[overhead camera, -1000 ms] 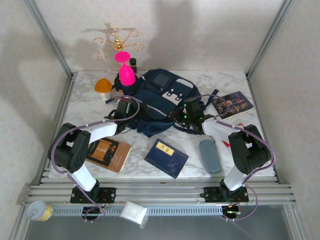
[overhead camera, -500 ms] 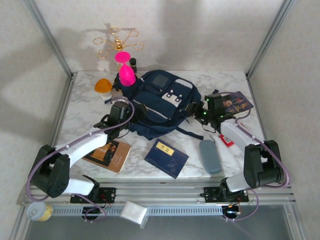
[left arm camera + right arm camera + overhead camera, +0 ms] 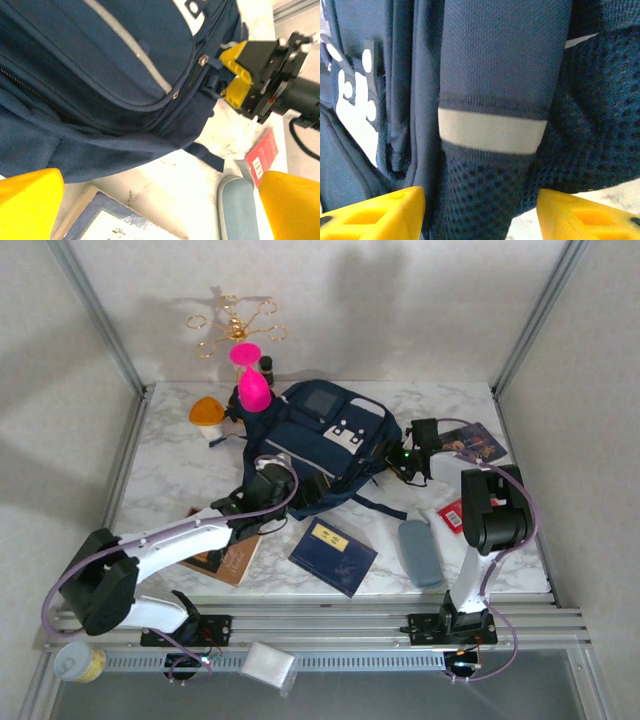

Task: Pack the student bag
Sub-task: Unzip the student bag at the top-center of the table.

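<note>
Student bag lies flat; left gripper gapes beside it; right gripper spread, seemingly touching its side.

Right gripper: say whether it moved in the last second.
Yes. The right gripper shifted right and farther back: once left of the unmoved grey case, it now sits straight beyond it, beside the student bag.

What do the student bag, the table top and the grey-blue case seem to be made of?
Student bag: matte woven cloth, probably synthetic; its weave and mesh holes show close up. Table top: white with grey veins, so marble or a marble-print laminate; I cannot tell which. Grey-blue case: smooth, even surface, rounded ends, perhaps plastic or faux leather.
</note>
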